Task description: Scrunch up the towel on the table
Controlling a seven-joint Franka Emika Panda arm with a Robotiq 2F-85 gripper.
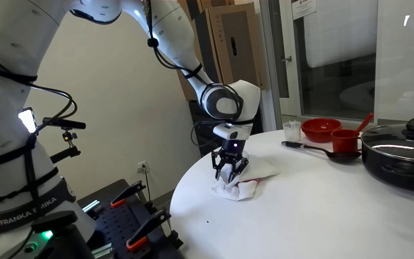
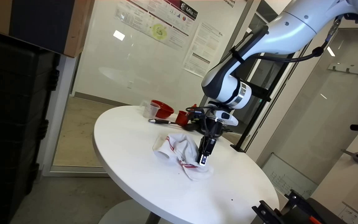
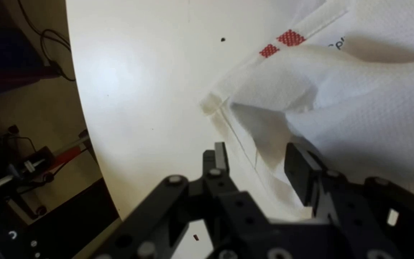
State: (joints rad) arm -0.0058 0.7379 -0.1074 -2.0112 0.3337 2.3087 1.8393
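The white towel with red stripes lies loosely crumpled on the round white table; it shows in both exterior views (image 1: pixel 247 189) (image 2: pixel 180 146). In the wrist view the towel (image 3: pixel 358 97) fills the right side, with folds, a hemmed edge and two red marks. My gripper (image 1: pixel 224 177) points down at the towel, and its fingertips (image 2: pixel 202 159) are low at one side of it. In the wrist view the gripper (image 3: pixel 255 158) has its fingers apart. The towel's edge lies between and below them, and the right finger is against or beside a fold; I cannot tell if they touch.
A black pot with a glass lid (image 1: pixel 404 154), a red mug (image 1: pixel 344 140), red bowls (image 1: pixel 320 129), a clear cup (image 1: pixel 292 131) and a black spoon (image 1: pixel 341 156) stand beyond the towel. The table's rim (image 2: pixel 126 186) curves around near the towel.
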